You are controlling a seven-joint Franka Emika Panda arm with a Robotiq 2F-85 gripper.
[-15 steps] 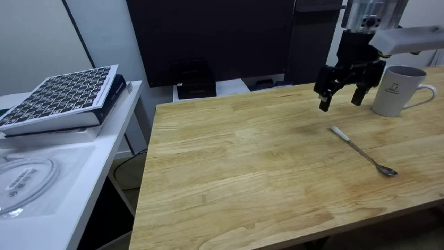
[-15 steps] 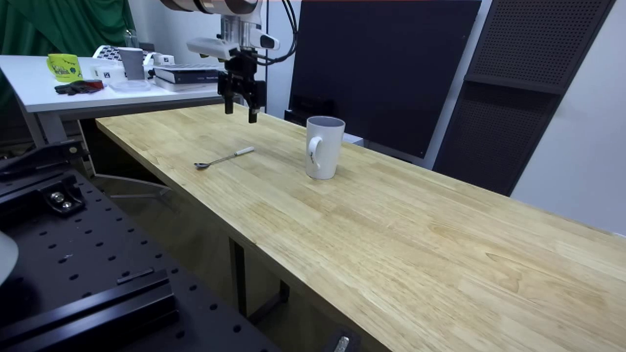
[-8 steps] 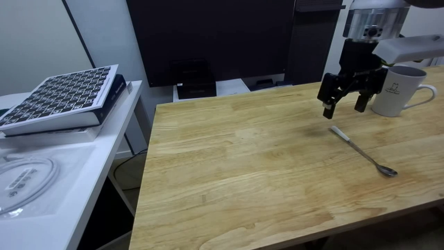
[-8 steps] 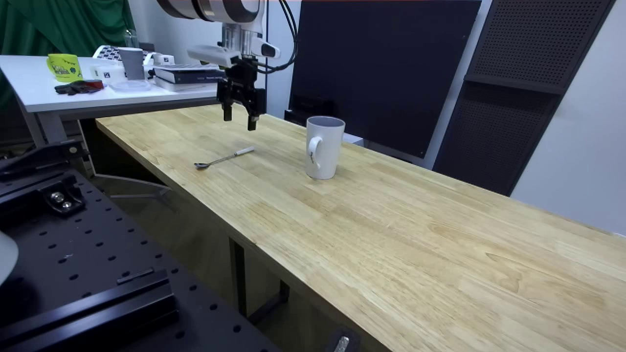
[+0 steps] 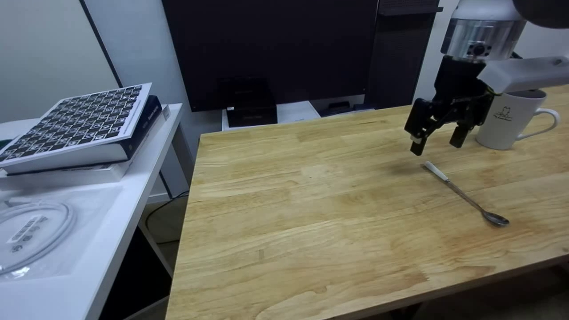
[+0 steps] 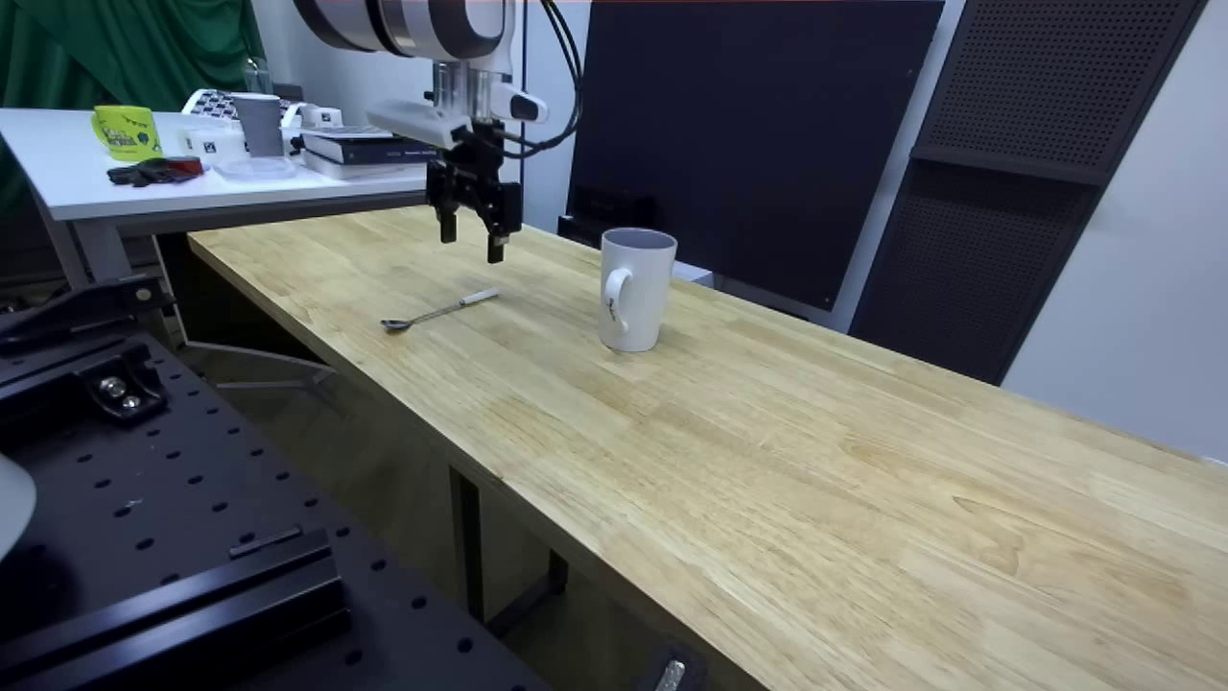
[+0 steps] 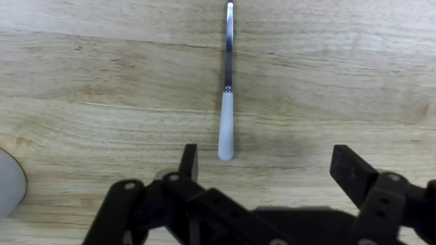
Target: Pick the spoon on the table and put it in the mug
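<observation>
While running out of frame in both exterior views, large pale butcher-block wooden table (image 5: pixel 289 231), with one short edge and both long edges, near and far, in sight. Over it, white robot arm (image 6: pixel 413 27). Below that, hanging between the two long edges and clear of the wood, black two-fingered gripper (image 7: pixel 264 163). Standing upright, nearer the far long edge, tapered light grey-white ceramic mug (image 6: pixel 645 288) with a side handle. Flat on the table, closer than the mug to the short edge, slim silvery metal spoon (image 7: pixel 228 81) with a white handle end; set across the grain, oval bowl towards the near long edge. Spread wide apart, holding nothing and touching nothing: blunt black fingers (image 7: pixel 352 175). Between them in the wrist view: tip of the white handle end.
</observation>
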